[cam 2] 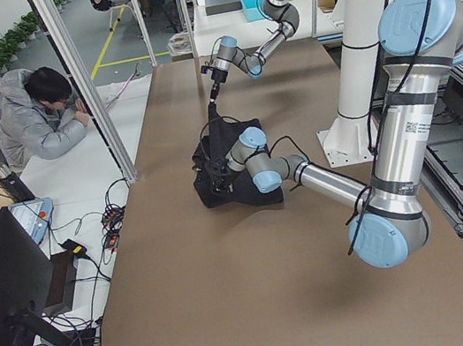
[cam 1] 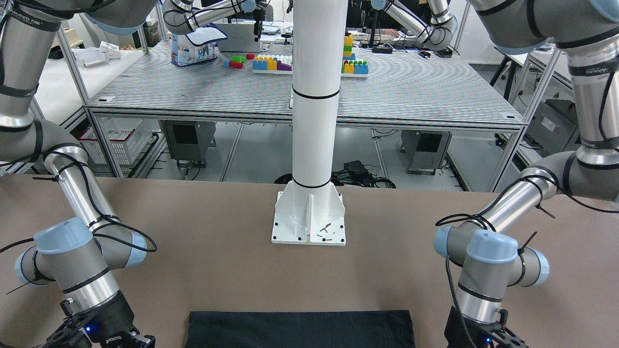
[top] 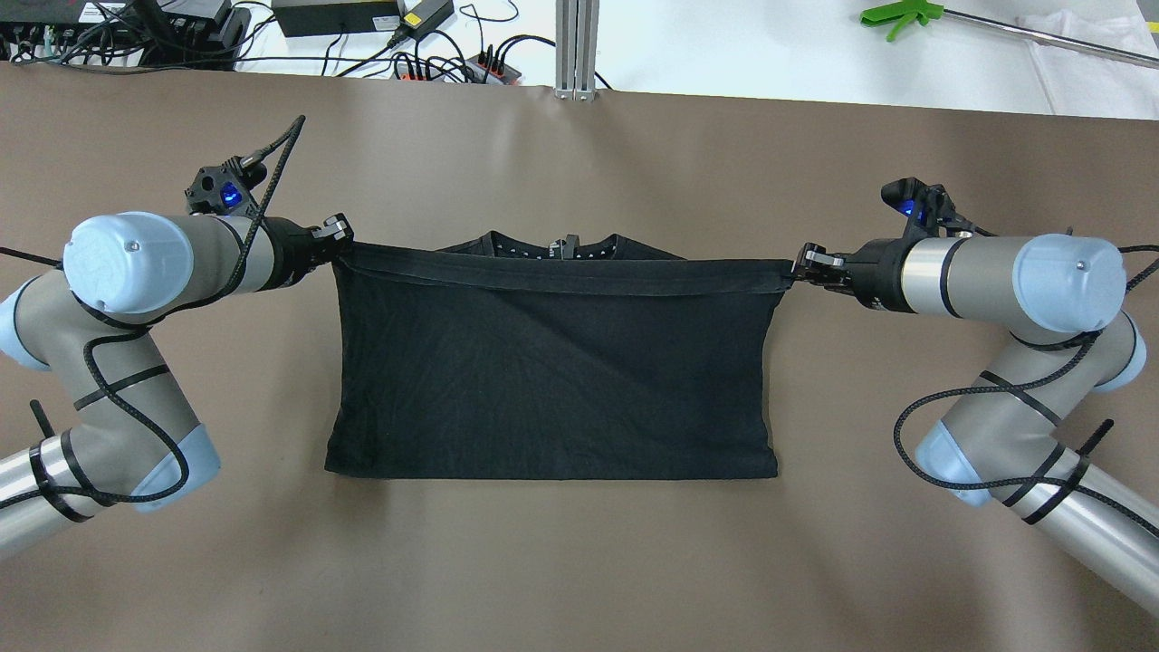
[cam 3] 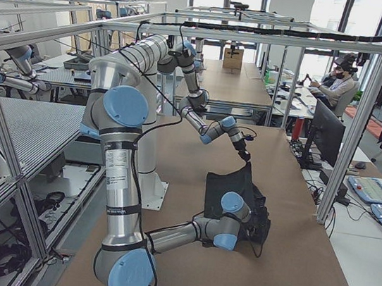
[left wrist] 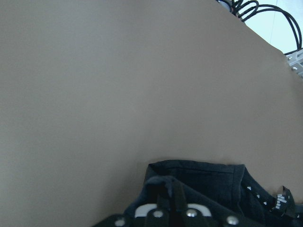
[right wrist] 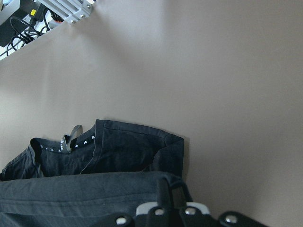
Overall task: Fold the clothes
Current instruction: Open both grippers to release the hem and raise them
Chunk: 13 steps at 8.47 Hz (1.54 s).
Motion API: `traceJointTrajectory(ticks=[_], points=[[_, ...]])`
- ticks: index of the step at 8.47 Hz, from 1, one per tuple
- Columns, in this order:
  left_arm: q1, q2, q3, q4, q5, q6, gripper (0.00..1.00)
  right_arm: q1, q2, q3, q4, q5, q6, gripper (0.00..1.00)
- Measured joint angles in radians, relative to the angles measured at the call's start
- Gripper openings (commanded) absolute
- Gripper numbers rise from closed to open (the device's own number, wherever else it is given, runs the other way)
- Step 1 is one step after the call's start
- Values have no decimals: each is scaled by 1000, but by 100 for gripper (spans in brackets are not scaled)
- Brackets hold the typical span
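Clamped on the garment (top: 552, 371) at both ends of one hem: left gripper (top: 337, 237) closed on the left corner, right gripper (top: 804, 263) closed on the right corner, with fabric running straight into each grip in the wrist views. Hem drawn into a nearly straight line between the two, and raised off the table (top: 579, 561) in the side views. Rest of the cloth down flat mid-table, on the robot's side of the held hem. Neckline (top: 552, 246), trimmed in dotted white, just beyond the hem, resting on the table.

Looks thin, soft and light: sags a little between the grips, shows fine creases, drapes with no stiffness of its own. Weighs next to nothing for these arms, judging by the slack hang. Not fragile, and not slippery by the matte look, though likely to slide out of a shallow pinch under a hard pull. Probably stretches and wrinkles if spread too far at the corners, and droops and bunches if brought together.

Best taken just where held now: at the hemmed corners, where doubled cloth gives more to bite on. Calls for even tension and matched height on both sides, to land the carried edge straight. Worth watching the lower layer, apt to drag along with the lifted one.
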Motion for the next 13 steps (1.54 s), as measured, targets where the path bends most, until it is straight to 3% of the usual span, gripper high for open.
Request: traceJointTrajectory(ticks=[3, 4, 5, 6, 7, 13], points=[[2, -23, -6, 6, -1, -3, 0, -1, 12, 13, 1, 2, 9, 0], [2, -24, -8, 6, -5, -3, 0, -5, 24, 16, 0, 2, 11, 4], [2, -23, -9, 4, -15, -3, 0, -8, 33, 18, 0, 2, 10, 26], [2, -24, -9, 1, -23, -4, 48, -10, 36, 19, -1, 2, 5, 71], [2, -24, -9, -1, -24, -8, 99, -11, 38, 19, 0, 2, 2, 93], [2, -27, -8, -1, 22, -32, 100, -17, 28, 19, 1, 6, 2, 93]])
